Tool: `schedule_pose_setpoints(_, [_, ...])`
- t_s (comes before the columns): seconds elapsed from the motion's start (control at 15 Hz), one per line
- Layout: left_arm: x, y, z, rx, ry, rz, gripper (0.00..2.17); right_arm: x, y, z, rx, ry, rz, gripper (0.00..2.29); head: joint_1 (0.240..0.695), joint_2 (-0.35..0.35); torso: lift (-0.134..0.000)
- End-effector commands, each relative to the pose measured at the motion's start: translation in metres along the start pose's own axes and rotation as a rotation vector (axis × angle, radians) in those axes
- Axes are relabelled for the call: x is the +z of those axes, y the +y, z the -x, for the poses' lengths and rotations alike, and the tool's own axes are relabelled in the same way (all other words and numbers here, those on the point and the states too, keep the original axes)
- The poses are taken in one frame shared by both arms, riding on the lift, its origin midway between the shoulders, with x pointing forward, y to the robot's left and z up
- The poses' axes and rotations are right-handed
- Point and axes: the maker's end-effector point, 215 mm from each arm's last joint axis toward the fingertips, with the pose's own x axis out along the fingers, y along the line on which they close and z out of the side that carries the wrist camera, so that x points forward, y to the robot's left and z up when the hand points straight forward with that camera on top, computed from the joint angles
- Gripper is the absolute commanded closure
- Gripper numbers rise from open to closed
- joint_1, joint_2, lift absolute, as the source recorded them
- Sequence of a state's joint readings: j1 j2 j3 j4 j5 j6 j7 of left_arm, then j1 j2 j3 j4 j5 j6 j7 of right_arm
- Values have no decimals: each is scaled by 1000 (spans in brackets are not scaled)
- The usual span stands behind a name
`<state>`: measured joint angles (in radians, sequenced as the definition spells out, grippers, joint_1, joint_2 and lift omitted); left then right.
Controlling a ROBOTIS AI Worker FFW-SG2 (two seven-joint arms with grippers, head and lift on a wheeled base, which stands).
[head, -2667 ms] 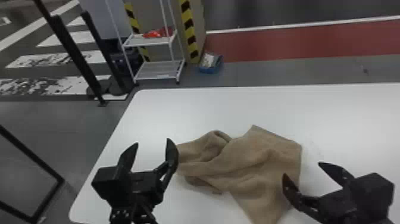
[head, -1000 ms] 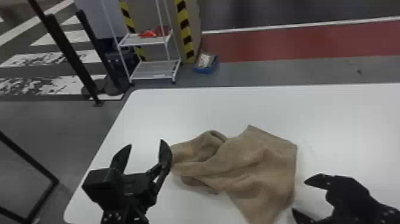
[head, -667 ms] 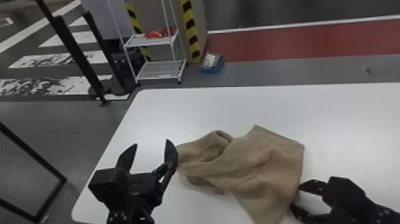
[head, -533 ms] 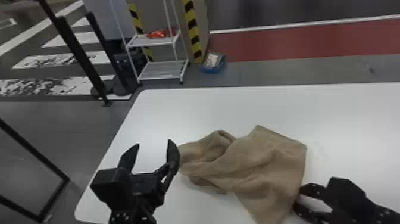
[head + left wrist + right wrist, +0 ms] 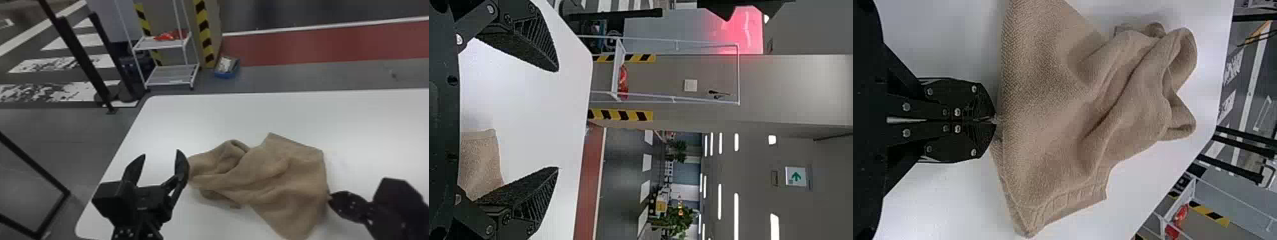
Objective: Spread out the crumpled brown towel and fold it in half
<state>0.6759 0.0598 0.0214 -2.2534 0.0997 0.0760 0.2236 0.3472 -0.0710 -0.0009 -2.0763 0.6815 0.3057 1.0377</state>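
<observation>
The task is, I think, at the spreading step, and the folding in half must wait. The crumpled brown towel (image 5: 277, 178) lies on the smooth white surface (image 5: 287, 111), mostly between the two black hands. Its right part is rather flat, with one corner pointing away from the robot, but its left part is gathered into thick, soft folds, and a piece of it is tucked below.

The black right hand (image 5: 994, 120) has its two fingers pressed together, and in the right wrist view they pinch a thin piece of the towel at its right edge. The black left hand (image 5: 160, 153) is spread wide and holds nothing. In the head view its inner finger appears just beside the towel's left end; whether they touch, I cannot tell.

The next move probably asks the right hand to keep this pinch and to raise or pull the edge gently, so that the folds can open. For the left part, the left hand would need to go to the bunched cloth, find a free edge or corner there, and close on it; then both could draw the towel apart. The right pinch looks small, so a quick pull may let the edge slip out. Also, if only one side is pulled, the whole towel may slide along without opening.
</observation>
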Motion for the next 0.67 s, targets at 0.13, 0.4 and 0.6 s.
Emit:
schedule_pose_setpoints(0.13, [2,-1,-2,-3,-4,-2,208,-3,-131,84,-203,79,139,1220,695,160,-124])
schedule_pose_setpoints(0.4, [1,-3,-3,-6,-5,0,208,-51,-163,114,-172,281,228,1082,695,14,-124])
schedule_pose_setpoints(0.6, [-3,-4,-4,-8,3,1,208,-88,-162,122,-174,363,163,33,695,-45,-124])
